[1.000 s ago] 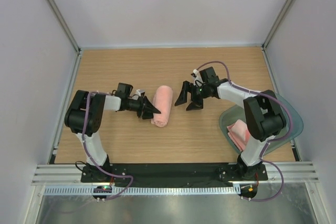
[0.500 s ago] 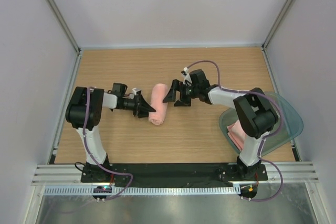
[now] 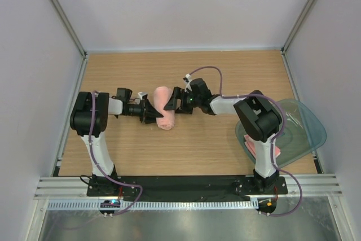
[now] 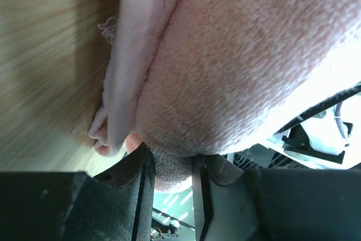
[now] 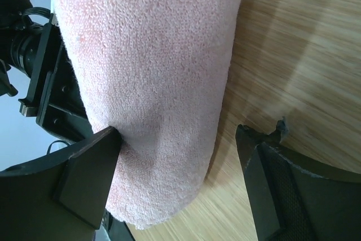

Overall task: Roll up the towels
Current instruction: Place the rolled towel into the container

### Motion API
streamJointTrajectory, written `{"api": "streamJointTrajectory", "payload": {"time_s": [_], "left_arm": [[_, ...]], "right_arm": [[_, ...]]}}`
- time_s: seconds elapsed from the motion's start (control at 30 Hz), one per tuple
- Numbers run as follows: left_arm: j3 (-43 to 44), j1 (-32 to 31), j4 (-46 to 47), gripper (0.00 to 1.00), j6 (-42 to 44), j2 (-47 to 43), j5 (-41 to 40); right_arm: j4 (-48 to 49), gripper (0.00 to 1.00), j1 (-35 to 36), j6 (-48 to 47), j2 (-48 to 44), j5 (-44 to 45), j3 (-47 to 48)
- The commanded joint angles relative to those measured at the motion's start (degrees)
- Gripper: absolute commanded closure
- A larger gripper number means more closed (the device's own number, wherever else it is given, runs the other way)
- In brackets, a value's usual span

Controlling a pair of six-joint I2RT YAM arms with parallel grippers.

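Note:
One salmon-pink towel (image 3: 163,107) lies as a roll on the wooden table (image 3: 113,150), its length running front to back. My left gripper (image 3: 153,112) comes in from the left and is shut on a fold of terry cloth at the roll's near end; in the left wrist view the towel (image 4: 237,55) fills the frame above the left gripper (image 4: 172,159). My right gripper (image 3: 172,101) is open and straddles the roll (image 5: 152,83). In the right wrist view of this gripper (image 5: 177,132), one finger (image 5: 90,167) presses the cloth and the other (image 5: 271,173) stands clear over bare wood. A second towel (image 3: 249,139) lies in the tub, mostly behind the right arm.
A translucent grey-green plastic tub (image 3: 307,131) sits at the right edge of the table. White walls with metal posts enclose the table on three sides. The arm bases stand on a black rail (image 3: 186,183) at the near edge.
My right gripper has swung left across the table and now straddles the roll. My left gripper and the roll have shifted a little to the left.

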Motion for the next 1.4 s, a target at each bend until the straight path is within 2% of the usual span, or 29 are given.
{"api": "streamJointTrajectory", "payload": {"time_s": [0.0, 0.17, 0.3, 0.4, 0.5, 0.53, 0.6, 0.63, 0.7, 0.73, 0.8, 0.83, 0.87, 1.0, 1.13, 1.23, 1.37], "left_arm": [[-1.22, -0.45, -8.31, 0.85, -4.38, 5.67, -8.24], [-1.04, -0.01, -8.75, 0.85, -4.21, 6.02, -7.71], [-0.87, 0.25, -9.19, 0.85, -3.68, 6.29, -7.71], [-0.87, 0.25, -9.28, 0.85, -3.51, 6.37, -7.53], [-0.6, 0.25, -9.45, 0.85, -3.42, 6.64, -7.18], [-0.34, 0.34, -9.54, 0.85, -3.42, 6.55, -7.18], [-0.25, 0.25, -9.72, 0.84, -3.42, 6.38, -7.27], [-0.25, 0.25, -9.72, 0.83, -3.24, 6.2, -7.36], [-0.25, 0.25, -9.72, 0.8, -3.15, 5.85, -7.36], [-0.25, 0.25, -9.81, 0.78, -3.07, 5.15, -7.36], [-0.25, 0.25, -10.15, 0.68, -2.37, 3.92, -7.71], [-0.25, 0.16, -10.51, 0.65, -2.1, 2.17, -8.32], [-0.25, 0.16, -10.86, 0.6, -1.14, 1.2, -8.93], [1.24, -0.19, -18.3, 0.52, 3.24, -5.56, -12.71], [3.17, -2.47, -24.56, 0.44, 5.63, -13.39, -17.45], [6.15, -5.72, -29.39, 0.39, 7.04, -19.19, -21.76], [10.46, -12.47, -34.49, 0.37, 7.57, -23.59, -27.56]], "right_arm": [[3.99, 0.1, 4.61, 0.19, 2.67, 2.66, 0.12], [18.81, 0.05, 5.23, 3.7, 1.26, -1.46, -5.15], [24.73, 0.05, 5.23, 6.69, 4.41, -5.16, -4.99], [30.18, 0.08, 5.23, 9.41, 6.53, -8.15, -4.55], [31.86, 0.16, 5.76, 11.09, 8.29, -9.29, -3.76], [31.6, 0.23, 6.02, 10.92, 8.73, -9.47, -3.58], [29.32, 0.33, 6.72, 10.22, 8.82, -9.56, -2.79], [28.62, 0.5, 6.9, 9.78, 8.82, -9.65, -2.44], [26.77, 0.66, 7.42, 9.08, 8.82, -9.39, -2.0], [25.81, 0.79, 7.43, 8.81, 8.73, -9.21, -1.73], [24.22, 0.9, 7.52, 8.28, 7.68, -8.42, -1.64], [23.34, 0.98, 7.51, 8.11, 7.07, -7.81, -1.47], [20.38, 0.99, 7.6, 7.41, 6.54, -7.28, -0.95], [7.45, 0.99, 6.73, 0.39, -1.52, -3.85, 0.99], [-2.66, 0.99, 2.34, -2.53, -10.92, -1.48, 1.17], [-13.27, 0.99, -2.75, -5.94, -18.48, 0.37, 0.9], [-23.74, 0.99, -10.14, -9.29, -28.06, 3.18, 0.47]]}}
